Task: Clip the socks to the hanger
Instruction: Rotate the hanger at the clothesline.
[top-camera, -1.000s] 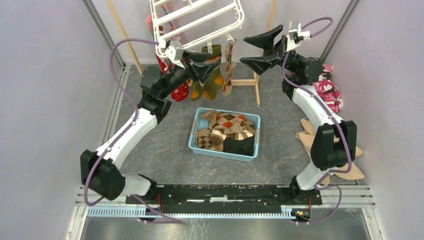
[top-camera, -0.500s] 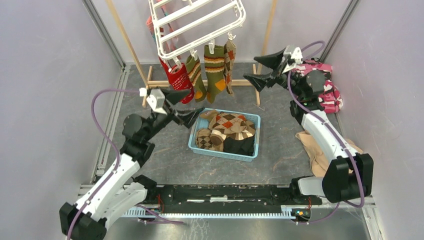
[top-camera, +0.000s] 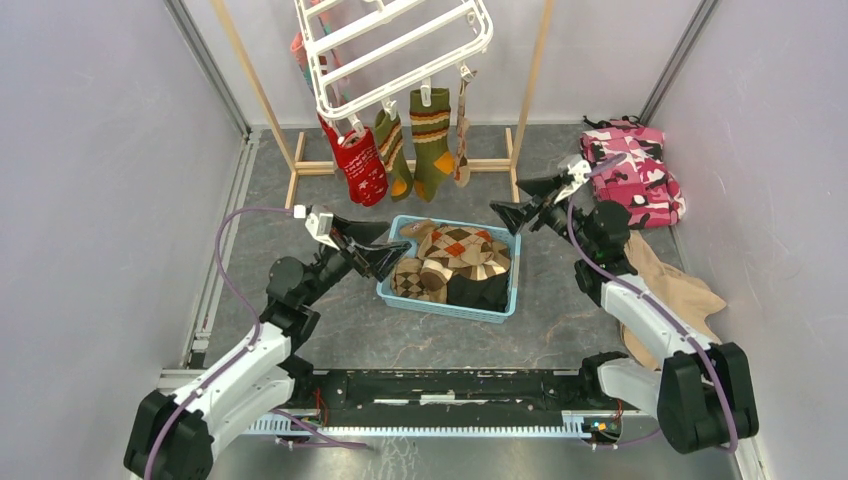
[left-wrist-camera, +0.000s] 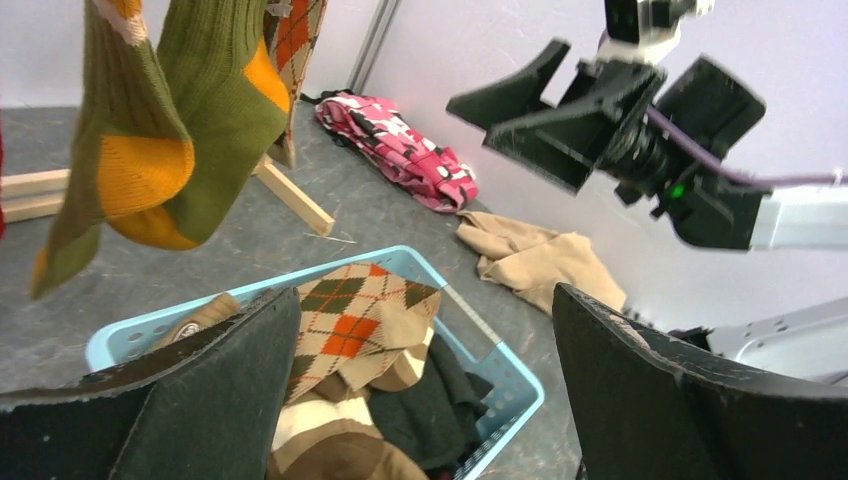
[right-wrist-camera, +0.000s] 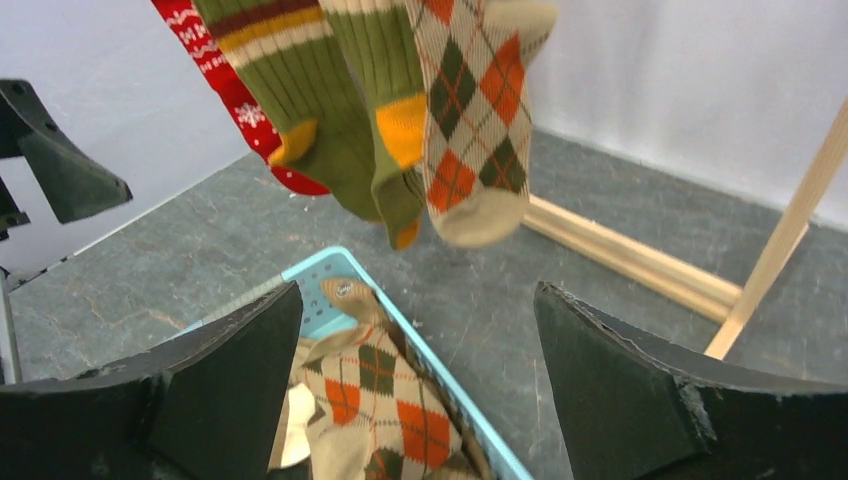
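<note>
Left claw (top-camera: 395, 246) and right claw (top-camera: 508, 198) gape empty by the basket (top-camera: 440, 305); tangled socks (top-camera: 455, 262) risk lifting in a clump.

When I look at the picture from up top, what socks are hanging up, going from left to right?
red sock → green sock with an orange heel → green sock with a striped top → tan sock with diamonds

socks (top-camera: 432, 140) hang from the hanger (top-camera: 420, 68), behind the basket (top-camera: 516, 272) of socks
</note>
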